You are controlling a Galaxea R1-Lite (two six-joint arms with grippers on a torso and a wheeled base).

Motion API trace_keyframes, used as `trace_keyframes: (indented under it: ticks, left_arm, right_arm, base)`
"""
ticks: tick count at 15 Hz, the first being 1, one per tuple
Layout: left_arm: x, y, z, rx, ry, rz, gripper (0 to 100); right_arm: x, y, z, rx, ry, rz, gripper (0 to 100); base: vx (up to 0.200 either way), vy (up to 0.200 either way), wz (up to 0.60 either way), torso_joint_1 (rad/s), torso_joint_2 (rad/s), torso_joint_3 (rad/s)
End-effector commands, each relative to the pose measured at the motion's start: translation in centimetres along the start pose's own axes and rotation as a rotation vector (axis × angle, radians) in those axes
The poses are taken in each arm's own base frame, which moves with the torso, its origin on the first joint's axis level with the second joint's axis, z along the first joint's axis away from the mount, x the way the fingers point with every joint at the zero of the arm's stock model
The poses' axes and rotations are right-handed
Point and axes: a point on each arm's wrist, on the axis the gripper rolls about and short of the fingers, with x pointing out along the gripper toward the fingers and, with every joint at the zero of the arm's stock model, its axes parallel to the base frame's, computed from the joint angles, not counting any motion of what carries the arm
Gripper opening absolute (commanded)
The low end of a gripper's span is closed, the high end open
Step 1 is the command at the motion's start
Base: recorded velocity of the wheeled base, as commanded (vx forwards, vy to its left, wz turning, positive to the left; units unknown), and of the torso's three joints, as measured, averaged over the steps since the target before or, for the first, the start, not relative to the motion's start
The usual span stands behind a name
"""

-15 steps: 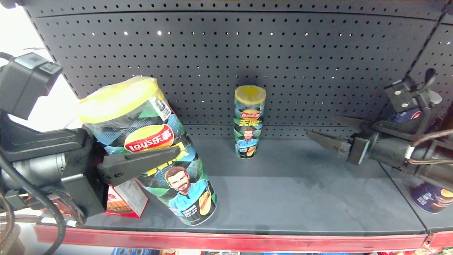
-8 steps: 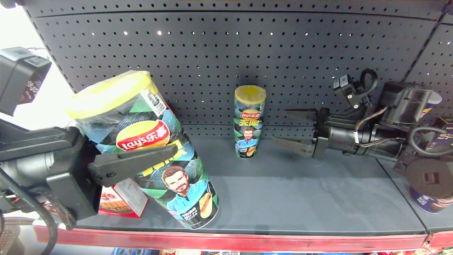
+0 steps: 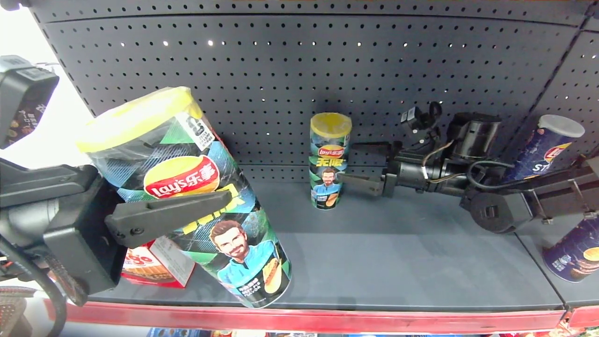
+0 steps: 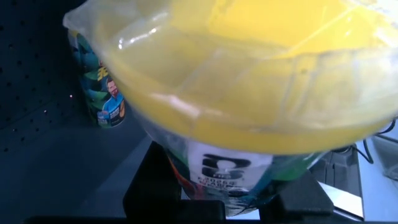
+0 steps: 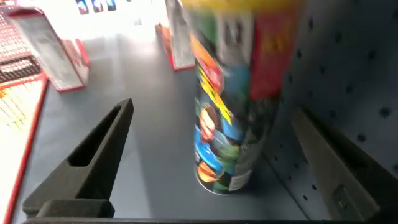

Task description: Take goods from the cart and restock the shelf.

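Left gripper (image 3: 210, 192): at the left of the head frame, clamped around the held chip can (image 3: 178, 173). One black finger (image 3: 168, 216) lies across the front of the can's middle; I cannot see the other finger behind it. The can is tilted, with its yellow lid toward the upper left and its base at the lower centre-left, by the front of the shelf (image 3: 398, 262). I cannot tell whether the base touches the shelf. In the left wrist view the yellow lid (image 4: 261, 68) is close to the lens.

Standing chip can (image 3: 330, 161): upright at centre frame, at the rear of the shelf, just in front of the pegboard (image 3: 281, 70).

Right gripper (image 3: 348, 161): comes in from the right of the frame, level, with its fingers spread. The tips are just beside the right flank of the standing chip can. In the right wrist view that can (image 5: 227, 118) stands between the two spread fingers (image 5: 81, 168). I cannot tell whether they touch it.

Other items: a red box (image 3: 154, 269) on the shelf at lower left, partly behind the held chip can. There are two blue cans at the right edge, one leaning at mid-right (image 3: 543, 150) and one at lower right (image 3: 571, 255).
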Motion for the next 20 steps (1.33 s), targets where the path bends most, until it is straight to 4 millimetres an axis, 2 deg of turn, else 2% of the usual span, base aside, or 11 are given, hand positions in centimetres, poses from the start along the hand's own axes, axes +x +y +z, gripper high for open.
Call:
trace_keyframes:
  ticks: [1,6,13,16,17,20]
  left_arm:
    - [0.0,0.0,-0.1,-0.003,0.002,0.000,0]
    - [0.0,0.0,0.0,-0.001,0.000,0.000,0]
    - [-0.3,0.2,-0.8,-0.020,0.018,0.021,0]
    - [-0.3,0.3,-0.8,-0.021,0.019,0.023,0]
    - [-0.3,0.3,-0.8,-0.021,0.019,0.023,0]
    - [-0.3,0.3,-0.8,-0.020,0.018,0.023,0]
  right_arm:
    - [1.0,-1.1,-2.1,0.025,0.024,-0.001,100]
    - [2.6,-1.8,-4.4,0.045,0.039,0.010,100]
    - [5.4,-2.9,-6.0,0.050,0.033,0.032,100]
    - [6.0,-2.9,-6.6,0.057,0.038,0.039,100]
    - [6.1,-3.0,-7.1,0.053,0.036,0.037,0]
    - [6.3,-3.1,-7.3,0.049,0.031,0.035,0]
  base:
    - [0.000,0.000,0.00,0.000,0.00,0.000]
    - [0.000,0.000,0.00,0.000,0.00,0.000]
    - [0.000,0.000,0.00,0.000,0.00,0.000]
    - [0.000,0.000,0.00,0.000,0.00,0.000]
    - [0.000,0.000,0.00,0.000,0.00,0.000]
    - [0.000,0.000,0.00,0.000,0.00,0.000]
